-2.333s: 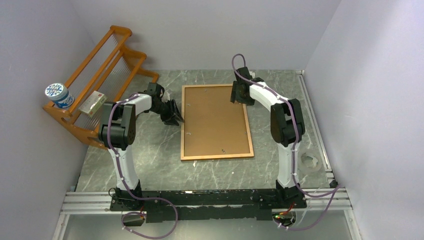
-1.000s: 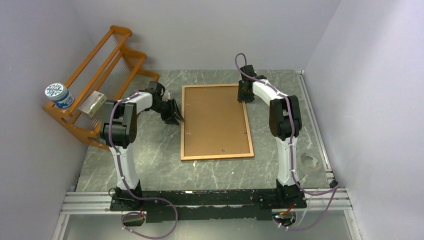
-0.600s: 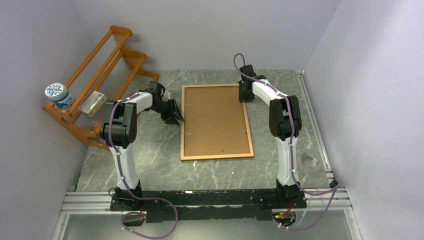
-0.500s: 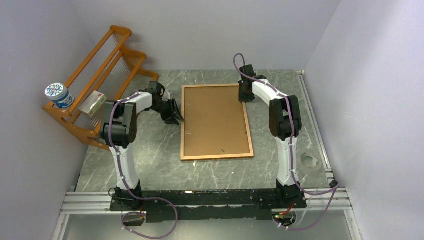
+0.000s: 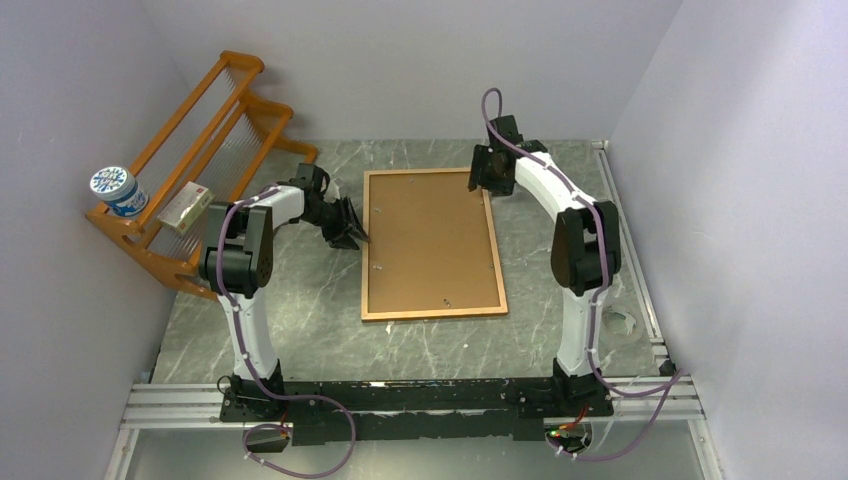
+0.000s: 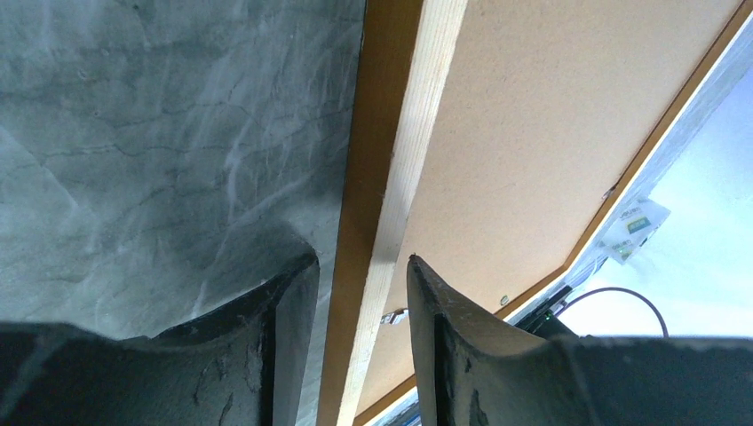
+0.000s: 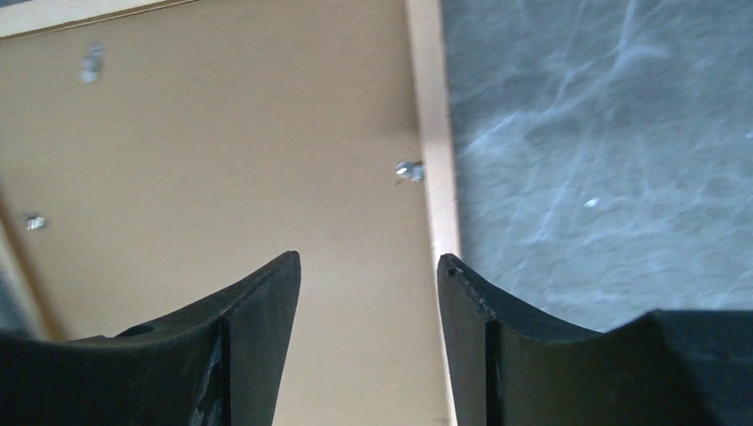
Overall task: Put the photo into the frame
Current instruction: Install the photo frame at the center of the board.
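Grey marble-pattern table (image 5: 300,320): thin orange-brown wooden frame (image 5: 432,313) lies flat mid-table, brown backing board (image 5: 430,240) up. Left gripper (image 5: 352,232) jaws apart at its left rail; right gripper (image 5: 481,180) jaws apart over far-right rail.

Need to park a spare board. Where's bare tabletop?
Widest bare patch: right of the frame, toward the pale ring. A narrower strip runs between the frame's near edge and the arm bases. Crowded: left of the frame, left gripper and rack.
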{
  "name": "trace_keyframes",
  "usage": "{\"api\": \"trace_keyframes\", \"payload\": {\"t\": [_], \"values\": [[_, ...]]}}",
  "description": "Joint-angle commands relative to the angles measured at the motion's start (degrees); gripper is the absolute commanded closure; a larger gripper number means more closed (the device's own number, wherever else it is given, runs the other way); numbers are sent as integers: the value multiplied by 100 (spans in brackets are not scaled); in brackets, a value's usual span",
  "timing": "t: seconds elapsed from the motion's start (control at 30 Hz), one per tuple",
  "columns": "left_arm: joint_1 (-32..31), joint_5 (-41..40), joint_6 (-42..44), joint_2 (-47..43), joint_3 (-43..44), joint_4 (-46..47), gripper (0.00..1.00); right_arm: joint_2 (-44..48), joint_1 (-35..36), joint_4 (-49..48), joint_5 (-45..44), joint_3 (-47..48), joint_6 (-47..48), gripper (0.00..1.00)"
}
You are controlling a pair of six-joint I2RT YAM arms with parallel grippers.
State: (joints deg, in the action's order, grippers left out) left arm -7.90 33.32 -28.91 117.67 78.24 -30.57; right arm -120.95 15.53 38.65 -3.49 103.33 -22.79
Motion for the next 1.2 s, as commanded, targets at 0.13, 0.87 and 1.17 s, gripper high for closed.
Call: {"api": "trace_keyframes", "payload": {"t": [0.13,0.87,1.17], "values": [[-9,23,-89,-475,-651,374,55,900,607,-1172,2315,-1599,-1039,55],[-141,499,-59,-672,-1319,462,88,-497,2139,-2744,3670,-1482,-1527,87],[-150,536,-45,-609,-1260,451,94,-719,2293,-2501,4075,-1424,-1176,89]]}}
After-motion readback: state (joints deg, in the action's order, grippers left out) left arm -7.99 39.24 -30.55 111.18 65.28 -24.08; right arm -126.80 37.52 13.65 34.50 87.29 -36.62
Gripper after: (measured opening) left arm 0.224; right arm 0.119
